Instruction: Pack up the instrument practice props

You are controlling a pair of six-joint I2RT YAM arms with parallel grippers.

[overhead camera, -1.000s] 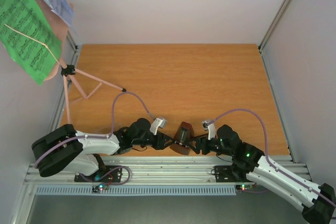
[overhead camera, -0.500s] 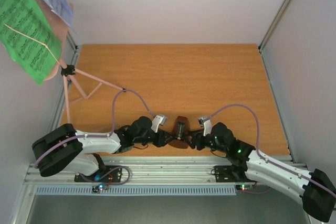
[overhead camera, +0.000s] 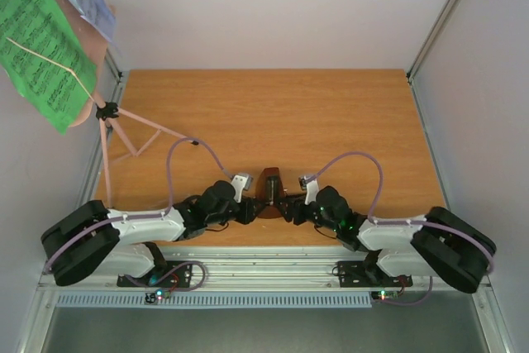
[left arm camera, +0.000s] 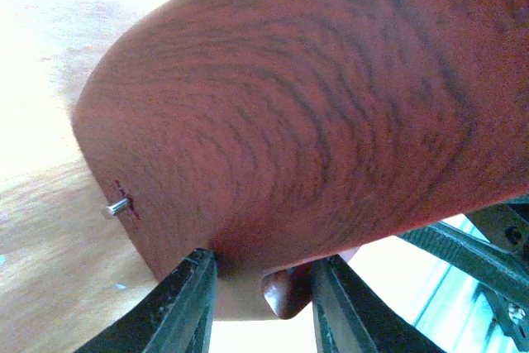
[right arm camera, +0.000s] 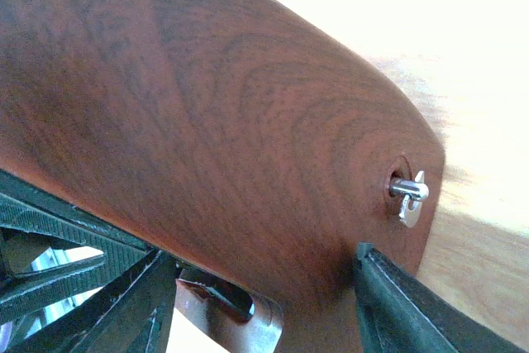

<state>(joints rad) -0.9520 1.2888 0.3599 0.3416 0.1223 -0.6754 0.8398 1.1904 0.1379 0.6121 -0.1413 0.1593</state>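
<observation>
The reddish-brown metronome (overhead camera: 269, 192) is sitting between the two arms, on the table (overhead camera: 347, 121) or just above it; I cannot tell which. The right pincer (overhead camera: 287, 208) is looking clamped across the metronome's base. The left pincer (overhead camera: 250, 209) is meeting its lower corner, grip unclear. Well off to the metronome's far left, the pink music stand (overhead camera: 107, 134) is standing unfolded, carrying the green and white music sheets (overhead camera: 41, 39). Packing, I'd judge, is barely beginning, with nothing stowed.
</observation>
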